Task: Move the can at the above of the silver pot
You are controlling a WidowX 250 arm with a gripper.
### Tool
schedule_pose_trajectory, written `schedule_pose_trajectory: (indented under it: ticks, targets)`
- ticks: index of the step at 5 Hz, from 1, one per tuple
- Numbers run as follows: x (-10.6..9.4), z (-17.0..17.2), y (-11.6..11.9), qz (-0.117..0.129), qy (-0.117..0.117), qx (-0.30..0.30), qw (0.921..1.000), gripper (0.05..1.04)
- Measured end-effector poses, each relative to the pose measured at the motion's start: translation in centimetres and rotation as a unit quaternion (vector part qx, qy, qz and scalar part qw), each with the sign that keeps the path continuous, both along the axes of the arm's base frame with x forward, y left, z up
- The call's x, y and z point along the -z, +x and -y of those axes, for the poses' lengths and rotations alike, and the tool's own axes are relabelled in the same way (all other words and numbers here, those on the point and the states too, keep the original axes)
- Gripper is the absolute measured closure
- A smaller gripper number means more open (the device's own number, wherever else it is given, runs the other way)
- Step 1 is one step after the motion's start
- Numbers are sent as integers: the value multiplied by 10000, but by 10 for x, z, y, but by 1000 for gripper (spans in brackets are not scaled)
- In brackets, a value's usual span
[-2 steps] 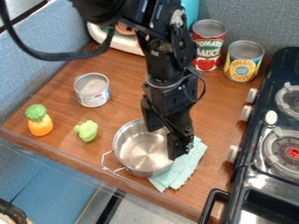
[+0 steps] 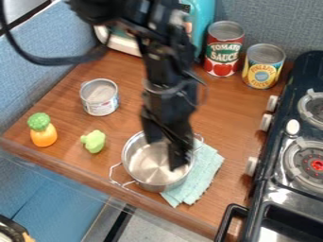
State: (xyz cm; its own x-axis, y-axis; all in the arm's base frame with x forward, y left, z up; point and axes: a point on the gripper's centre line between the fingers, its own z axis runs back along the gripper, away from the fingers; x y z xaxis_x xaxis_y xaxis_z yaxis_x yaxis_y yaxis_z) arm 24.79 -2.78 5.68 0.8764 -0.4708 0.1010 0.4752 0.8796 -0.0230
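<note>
Though the end effector [image 2: 164,154] hangs over the silver pot [image 2: 154,176], its jaws are well parted and empty. The cloth [image 2: 200,174] — partly beneath — perhaps cushions the pot.

- The camera looks down at a slant from above the wooden surface's [image 2: 236,123] near edge.
- It faces the fabric partition [image 2: 271,23].
- It sits near enough that the right border cuts the stove [image 2: 302,71].

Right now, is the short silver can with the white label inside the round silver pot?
No, the can stands on the brown wooden counter, apart from the pot.
</note>
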Motion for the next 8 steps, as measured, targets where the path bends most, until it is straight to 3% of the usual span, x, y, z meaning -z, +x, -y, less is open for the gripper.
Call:
schedule_pose_trajectory:
  ticks: [1,2,3,4,6,8]
  targets:
    - [-17,-40,11,264,28,-484,9985,83]
    - [-21,-84,22,364,243,-911,9949,83]
    - [-3,-127,44,294,469,-1228,9909,83]
    - [8,-171,69,395,601,-1583,9848,83]
    - [32,-248,84,244,871,-1948,9767,83]
    - [45,-267,81,-27,995,-2008,9746,83]
